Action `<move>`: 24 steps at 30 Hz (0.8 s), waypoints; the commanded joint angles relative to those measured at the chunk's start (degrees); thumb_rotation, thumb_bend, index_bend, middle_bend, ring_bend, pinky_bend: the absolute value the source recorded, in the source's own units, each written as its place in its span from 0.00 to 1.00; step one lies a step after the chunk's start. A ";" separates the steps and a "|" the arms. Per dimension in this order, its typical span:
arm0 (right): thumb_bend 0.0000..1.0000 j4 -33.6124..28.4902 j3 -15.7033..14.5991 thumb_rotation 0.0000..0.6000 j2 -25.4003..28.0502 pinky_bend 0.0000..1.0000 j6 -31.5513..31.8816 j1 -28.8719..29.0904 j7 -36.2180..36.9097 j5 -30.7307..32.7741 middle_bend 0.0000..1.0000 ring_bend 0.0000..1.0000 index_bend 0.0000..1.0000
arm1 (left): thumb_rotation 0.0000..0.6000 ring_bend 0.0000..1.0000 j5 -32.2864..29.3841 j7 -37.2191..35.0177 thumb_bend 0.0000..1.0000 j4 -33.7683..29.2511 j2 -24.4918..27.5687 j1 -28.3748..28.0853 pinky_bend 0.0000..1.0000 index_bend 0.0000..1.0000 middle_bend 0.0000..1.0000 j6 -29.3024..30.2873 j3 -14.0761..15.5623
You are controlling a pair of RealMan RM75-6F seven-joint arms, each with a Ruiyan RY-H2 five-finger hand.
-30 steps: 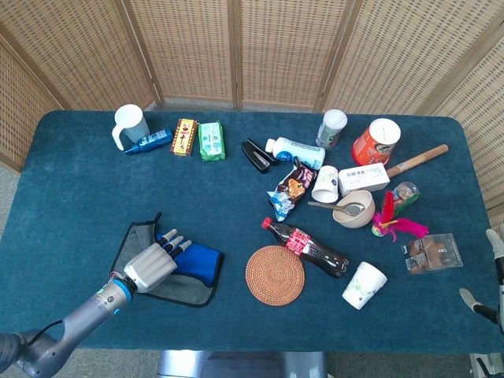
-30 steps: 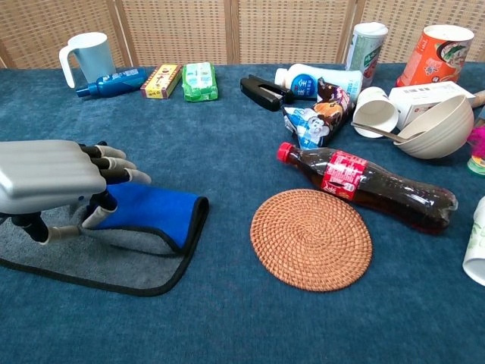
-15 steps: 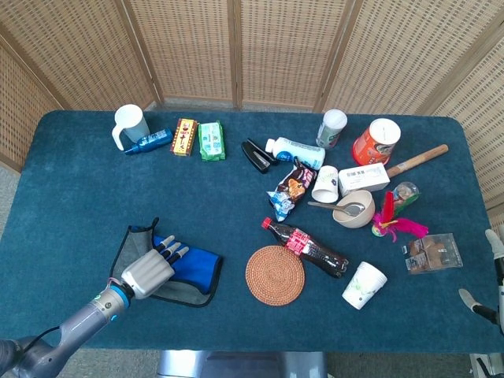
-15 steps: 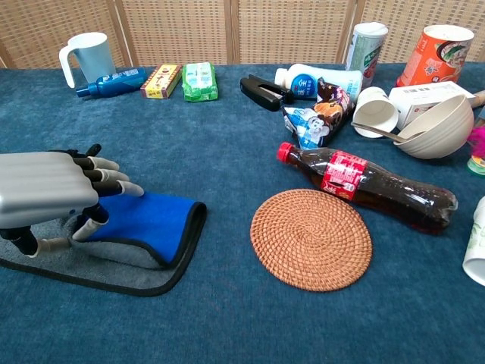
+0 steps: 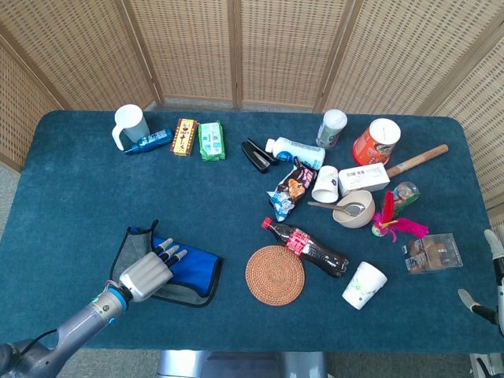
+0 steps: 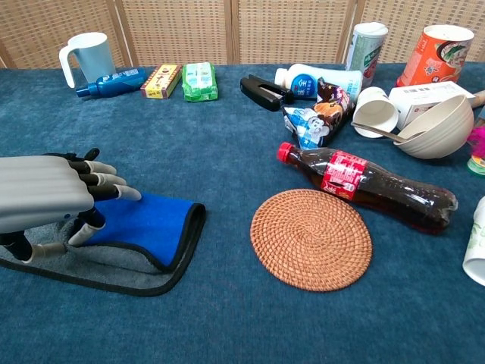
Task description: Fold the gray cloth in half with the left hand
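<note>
Chest view, lower left of the frame: the left hand (image 6: pixel 42 193) rests its fingertips on the blue-faced flap of the gray cloth (image 6: pixel 121 265), half open, the flap doubled over the lower layer on the blue table (image 6: pixel 227 318). Right of it lie a woven coaster (image 6: pixel 311 239) and cola bottle (image 6: pixel 367 186).

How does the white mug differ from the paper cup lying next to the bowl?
The white mug stands upright at the table's far left; the paper cup lies tipped on its side right of centre, beside the bowl. The mug has a handle; the paper cup has none. Both are white and look empty.
</note>
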 commanded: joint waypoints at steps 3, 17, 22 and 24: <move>0.00 -0.07 0.00 1.00 0.08 0.00 0.04 -0.03 0.10 -0.01 0.00 0.00 0.00 | 1.00 0.00 0.76 -1.08 0.50 -0.49 0.86 0.05 0.00 0.40 0.00 -0.85 -0.03; 0.00 -0.20 -0.18 1.00 0.14 0.00 0.14 -0.12 0.11 -0.44 0.00 0.00 0.00 | 1.00 0.00 5.81 -6.67 0.50 -2.24 3.87 1.60 0.00 0.28 0.00 -0.32 -0.56; 0.00 -0.18 -0.21 1.00 0.15 0.00 0.03 -0.09 0.12 -0.43 0.00 0.00 0.00 | 1.00 0.00 9.10 -12.01 0.50 -1.31 5.33 2.81 0.00 0.28 0.00 3.20 -2.90; 0.00 -0.18 -0.24 1.00 0.13 0.00 -0.05 -0.05 0.05 -0.46 0.00 0.00 0.00 | 1.00 0.00 9.51 -15.13 0.50 0.58 5.53 2.92 0.00 0.28 0.00 3.78 -4.40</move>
